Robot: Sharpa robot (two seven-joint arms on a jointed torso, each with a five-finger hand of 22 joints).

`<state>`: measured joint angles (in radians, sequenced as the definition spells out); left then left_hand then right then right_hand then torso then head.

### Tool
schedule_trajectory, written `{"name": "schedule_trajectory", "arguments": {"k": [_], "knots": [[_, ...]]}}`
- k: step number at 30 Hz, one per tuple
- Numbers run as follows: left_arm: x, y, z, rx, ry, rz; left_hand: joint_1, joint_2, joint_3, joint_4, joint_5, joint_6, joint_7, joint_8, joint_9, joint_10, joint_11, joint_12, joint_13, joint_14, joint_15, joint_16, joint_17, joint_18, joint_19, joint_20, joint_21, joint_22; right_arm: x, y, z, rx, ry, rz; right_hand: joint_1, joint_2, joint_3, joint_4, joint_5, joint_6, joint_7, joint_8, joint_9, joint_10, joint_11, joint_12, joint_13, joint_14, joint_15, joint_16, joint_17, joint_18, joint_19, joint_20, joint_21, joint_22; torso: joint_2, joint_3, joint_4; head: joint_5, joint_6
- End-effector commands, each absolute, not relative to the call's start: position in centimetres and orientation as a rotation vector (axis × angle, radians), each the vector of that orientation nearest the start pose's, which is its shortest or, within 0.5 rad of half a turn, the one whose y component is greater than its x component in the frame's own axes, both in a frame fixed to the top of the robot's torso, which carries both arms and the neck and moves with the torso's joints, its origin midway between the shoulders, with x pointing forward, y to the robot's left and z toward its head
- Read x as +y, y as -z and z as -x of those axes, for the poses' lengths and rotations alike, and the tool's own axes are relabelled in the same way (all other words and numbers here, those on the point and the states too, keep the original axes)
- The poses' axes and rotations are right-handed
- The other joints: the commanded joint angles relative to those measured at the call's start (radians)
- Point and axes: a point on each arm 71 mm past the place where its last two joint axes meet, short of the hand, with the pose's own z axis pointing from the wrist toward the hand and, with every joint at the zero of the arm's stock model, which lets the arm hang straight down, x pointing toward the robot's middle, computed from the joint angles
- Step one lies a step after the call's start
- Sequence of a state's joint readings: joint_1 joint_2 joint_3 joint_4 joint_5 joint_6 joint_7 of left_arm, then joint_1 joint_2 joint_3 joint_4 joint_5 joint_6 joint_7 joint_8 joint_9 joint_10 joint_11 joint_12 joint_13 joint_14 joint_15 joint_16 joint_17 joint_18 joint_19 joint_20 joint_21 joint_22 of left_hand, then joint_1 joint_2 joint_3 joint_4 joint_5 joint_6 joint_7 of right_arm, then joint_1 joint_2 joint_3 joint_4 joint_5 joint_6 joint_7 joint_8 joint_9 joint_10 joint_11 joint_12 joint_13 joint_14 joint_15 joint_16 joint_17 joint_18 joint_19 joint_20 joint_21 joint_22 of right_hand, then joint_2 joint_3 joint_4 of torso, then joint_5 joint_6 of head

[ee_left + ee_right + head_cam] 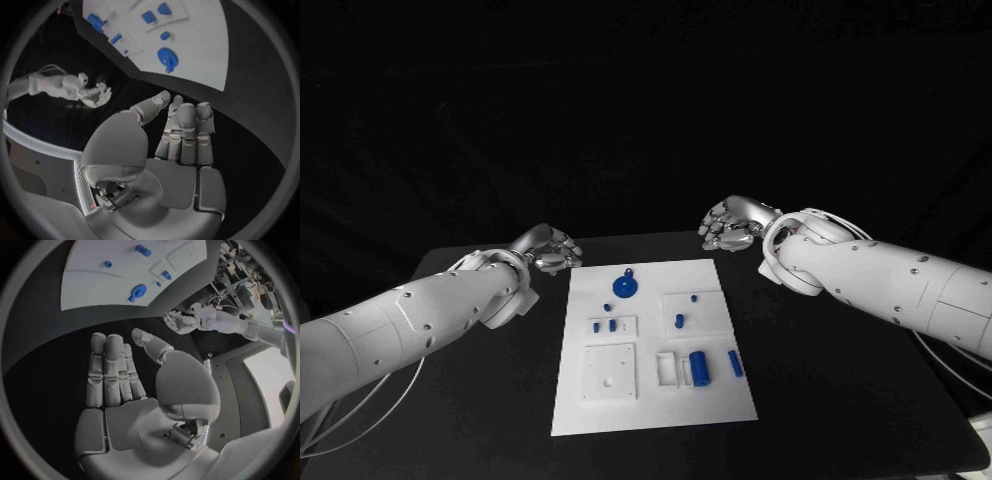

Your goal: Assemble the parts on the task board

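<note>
1. Two hands hover empty off the far corners of the task board (653, 415), so I judge no part is picked yet.
2. My left hand (548, 248) hangs over the black table (877, 400) just beside the board's far left corner; its wrist view shows the fingers (186, 131) straight, side by side, grasping nothing.
3. On the board's far end lies the round blue disc part (626, 286), the nearest piece to my left hand. Small blue pegs (606, 325) sit just nearer me, and longer blue bars (701, 366) lie beside a white block towards the near end.
4. My right hand (737, 222) hovers beyond the far right corner, released, palm bare in its wrist view.
5. To do this well, I'd bring one hand down slowly over the disc, pinch its rim squarely, and keep the other clear of the board.
</note>
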<state>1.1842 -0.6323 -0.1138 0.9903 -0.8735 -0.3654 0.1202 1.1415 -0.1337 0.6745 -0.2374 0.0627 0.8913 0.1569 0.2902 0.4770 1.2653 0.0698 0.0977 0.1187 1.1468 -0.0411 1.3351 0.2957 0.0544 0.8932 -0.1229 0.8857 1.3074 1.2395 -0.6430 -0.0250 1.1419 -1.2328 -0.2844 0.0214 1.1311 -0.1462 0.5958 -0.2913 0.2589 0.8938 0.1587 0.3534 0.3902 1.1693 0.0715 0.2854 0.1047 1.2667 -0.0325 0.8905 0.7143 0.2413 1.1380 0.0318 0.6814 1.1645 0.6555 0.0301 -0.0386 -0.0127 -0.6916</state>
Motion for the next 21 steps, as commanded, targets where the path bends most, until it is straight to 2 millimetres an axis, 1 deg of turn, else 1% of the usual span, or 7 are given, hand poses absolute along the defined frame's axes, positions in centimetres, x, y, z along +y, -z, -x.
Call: {"name": "schedule_trajectory", "arguments": {"k": [1,7,9,11,14,17,21], "knots": [[26.6,23.1,-55.7,1.603,0.939,0.813,-0.018,0.000,-0.015,-0.003,0.006,0.009,-0.003,0.008,0.003,0.005,0.002,0.008,0.002,-0.032,0.001,-0.051,-0.022,0.021,-0.033,-0.001,-0.026,-0.002,-20.3,18.8,-55.5,1.666,-0.592,0.130,0.011,-0.001,-0.008,-0.002,-0.019,0.010,-0.001,0.005,0.003,0.012,-0.002,0.007,0.005,-0.001,-0.009,0.004,0.003,0.021,0.000,-0.007,0.007,0.004,0.000,0.0002,0.0015,-0.007,0.002],[26.2,22.1,-54.3,1.582,1.108,0.917,-0.042,0.012,-0.051,-0.018,0.008,0.006,-0.005,0.022,0.006,0.001,0.011,0.017,0.005,-0.075,0.014,-0.190,-0.078,-0.009,-0.094,0.010,-0.097,-0.031,-19.4,20.4,-54.8,1.677,-0.523,0.260,0.016,-0.006,-0.010,-0.001,-0.053,0.014,-0.003,0.007,0.006,0.015,-0.002,0.006,0.013,-0.002,-0.010,0.004,0.008,0.021,-0.001,-0.007,0.007,0.007,0.001,-0.0007,-0.0001,-0.005,0.004],[25.9,21.9,-53.8,1.575,1.157,0.939,-0.048,0.014,-0.062,-0.026,0.008,0.002,-0.006,0.028,0.008,-0.004,0.016,0.020,0.005,-0.093,0.029,-0.280,-0.110,-0.026,-0.125,0.018,-0.139,-0.049,-19.2,21.0,-54.6,1.686,-0.504,0.293,0.015,-0.008,-0.011,-0.001,-0.071,0.016,-0.004,0.007,0.007,0.016,-0.002,0.003,0.015,-0.003,-0.010,0.003,0.010,0.021,-0.001,-0.007,0.007,0.008,0.001,-0.0024,0.0007,-0.006,0.004],[25.6,21.8,-53.5,1.573,1.193,0.951,-0.053,0.017,-0.061,-0.028,0.010,0.000,-0.006,0.033,0.009,-0.007,0.025,0.019,0.004,-0.133,0.047,-0.358,-0.135,-0.038,-0.158,0.030,-0.171,-0.061,-18.9,21.6,-54.4,1.697,-0.494,0.312,0.014,-0.011,-0.011,0.000,-0.085,0.016,-0.004,0.006,0.007,0.017,-0.002,-0.002,0.017,-0.003,-0.010,0.002,0.011,0.021,-0.002,-0.007,0.006,0.009,0.001,-0.0023,0.0017,-0.006,0.002],[25.2,21.5,-53.0,1.572,1.234,0.955,-0.048,0.022,-0.064,-0.036,0.016,-0.006,-0.005,0.040,0.010,-0.012,0.028,0.016,0.002,-0.122,0.069,-0.461,-0.148,-0.040,-0.178,0.050,-0.203,-0.068,-18.4,22.3,-54.1,1.708,-0.485,0.339,0.011,-0.012,-0.010,0.000,-0.093,0.016,-0.004,0.006,0.007,0.011,0.000,-0.014,0.017,-0.004,-0.008,0.000,0.012,0.021,-0.003,-0.006,0.005,0.009,0.001,-0.0017,0.0020,-0.004,0.003],[24.6,21.4,-52.7,1.565,1.270,0.967,-0.043,0.028,-0.063,-0.040,0.030,-0.007,-0.004,0.044,0.010,-0.012,0.028,0.015,0.000,-0.134,0.082,-0.510,-0.151,-0.040,-0.191,0.062,-0.217,-0.068,-17.7,23.2,-53.9,1.721,-0.467,0.365,0.010,-0.012,-0.008,0.000,-0.095,0.020,-0.006,0.006,0.007,0.005,0.004,-0.026,0.016,-0.005,-0.005,-0.002,0.012,0.021,-0.004,-0.005,0.004,0.009,0.002,-0.0014,-0.0007,0.000,0.005],[24.0,21.3,-52.4,1.561,1.299,0.972,-0.041,0.031,-0.066,-0.042,0.033,-0.009,-0.003,0.046,0.010,-0.012,0.029,0.014,-0.001,-0.140,0.093,-0.545,-0.148,-0.038,-0.203,0.073,-0.227,-0.066,-17.2,24.1,-53.6,1.738,-0.429,0.400,0.011,-0.012,-0.006,0.000,-0.094,0.021,-0.006,0.006,0.007,-0.001,0.007,-0.037,0.013,-0.004,-0.001,-0.003,0.012,0.021,-0.004,-0.006,0.003,0.010,0.003,-0.0015,0.0005,0.001,0.005]]}}
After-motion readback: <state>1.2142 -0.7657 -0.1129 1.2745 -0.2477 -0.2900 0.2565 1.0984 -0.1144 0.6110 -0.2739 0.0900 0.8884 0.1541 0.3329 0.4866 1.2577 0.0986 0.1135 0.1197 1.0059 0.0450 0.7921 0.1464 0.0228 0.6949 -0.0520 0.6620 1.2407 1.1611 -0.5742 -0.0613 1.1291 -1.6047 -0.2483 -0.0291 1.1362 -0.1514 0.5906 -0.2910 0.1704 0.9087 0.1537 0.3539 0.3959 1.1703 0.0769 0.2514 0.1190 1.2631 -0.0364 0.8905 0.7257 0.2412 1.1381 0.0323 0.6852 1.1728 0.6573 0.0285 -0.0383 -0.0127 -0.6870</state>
